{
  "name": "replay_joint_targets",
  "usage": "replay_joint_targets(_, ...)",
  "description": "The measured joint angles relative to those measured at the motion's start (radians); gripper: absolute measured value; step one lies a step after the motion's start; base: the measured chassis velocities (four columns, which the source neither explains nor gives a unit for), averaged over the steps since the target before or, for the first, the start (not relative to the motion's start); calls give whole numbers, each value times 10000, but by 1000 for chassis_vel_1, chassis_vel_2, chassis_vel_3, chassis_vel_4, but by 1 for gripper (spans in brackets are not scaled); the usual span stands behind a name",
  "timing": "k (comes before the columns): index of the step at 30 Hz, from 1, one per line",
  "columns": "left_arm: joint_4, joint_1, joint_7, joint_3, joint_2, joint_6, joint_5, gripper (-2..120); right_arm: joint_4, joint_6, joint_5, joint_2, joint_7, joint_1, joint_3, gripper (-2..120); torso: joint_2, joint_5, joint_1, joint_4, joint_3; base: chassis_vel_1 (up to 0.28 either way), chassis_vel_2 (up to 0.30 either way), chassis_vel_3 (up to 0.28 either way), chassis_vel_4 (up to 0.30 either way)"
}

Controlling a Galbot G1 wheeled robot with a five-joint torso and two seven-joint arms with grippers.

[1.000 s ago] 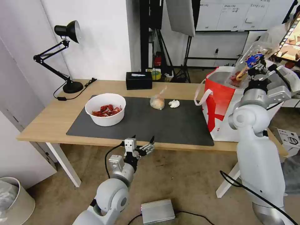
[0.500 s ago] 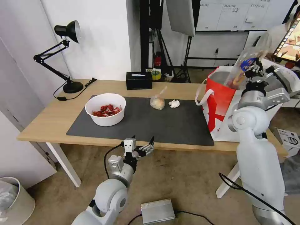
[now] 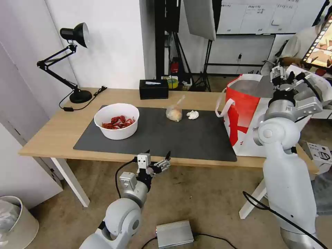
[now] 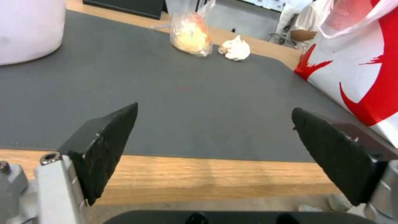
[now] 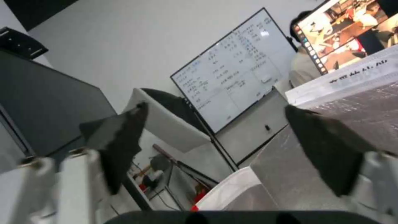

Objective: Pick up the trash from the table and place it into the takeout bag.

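The right tool [image 3: 284, 75] hovered above the open mouth of the takeout bag [image 3: 242, 114], its fingers spread wide with nothing between them; in the right wrist view the two dark pads [image 5: 120, 146] stood well apart, with the bag's silver foil lining beyond them. The takeout bag stood upright at the right end of the table [image 3: 52, 133], just beside the right edge of the dark grey mat [image 3: 193, 138], one white loop handle [image 3: 221, 103] hanging over its red side toward the mat.

The left tool [image 3: 157, 160] hung in front of the table's near edge, about level with it and roughly at its middle, off the tabletop. Its fingers were also spread wide and empty, and in the left wrist view the black pads [image 4: 104, 149] framed the mat's near edge.

On the mat's left part sat the white round bowl [image 3: 117, 121] with red crayfish shells inside. Near the mat's far edge, around its middle, the small knotted clear bag [image 3: 174, 111] stood with its knot pointing up, and the crumpled white tissue [image 3: 192, 114] lay just beside it on the side toward the takeout bag, apart from it. The black tissue box [image 3: 154, 89] rested on bare wood at the table's far edge, and the black desk lamp [image 3: 71, 62] stood at the far left corner.
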Motion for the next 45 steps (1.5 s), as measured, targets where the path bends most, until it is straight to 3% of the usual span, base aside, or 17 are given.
replay_joint_targets(5, -23, 1, 0, -13, 31, 0, -1, 100, 62, -61, 61, -9, -34, -63, -16, 99, 0, 0, 0, 0, 0, 0, 0, 0, 0)
replay_joint_targets(16, -63, -1, 0, -54, 72, 0, -17, 100, 326, -99, 468, -166, -702, -302, -40, 100, 0, 0, 0, 0, 0, 0, 0, 0, 0)
replay_joint_targets(24, -111, -1, -7, -94, 109, -4, -41, 100, 904, -824, 1028, -595, -2321, -826, -213, 100, 0, 0, 0, 0, 0, 0, 0, 0, 0)
replay_joint_targets(28, -153, 53, -11, -144, 146, -19, -48, 100, 1378, -1828, 1177, -881, -3576, -1340, -280, 100, 0, 0, -1, 0, 0, 0, 0, 0, 0)
replay_joint_targets(45, -214, 41, -2, -184, 293, -121, -74, 100, 2607, -3801, -43, -1702, -5452, -3336, 20, 100, 0, 2, 0, 0, -1, 0, 0, 0, 0)
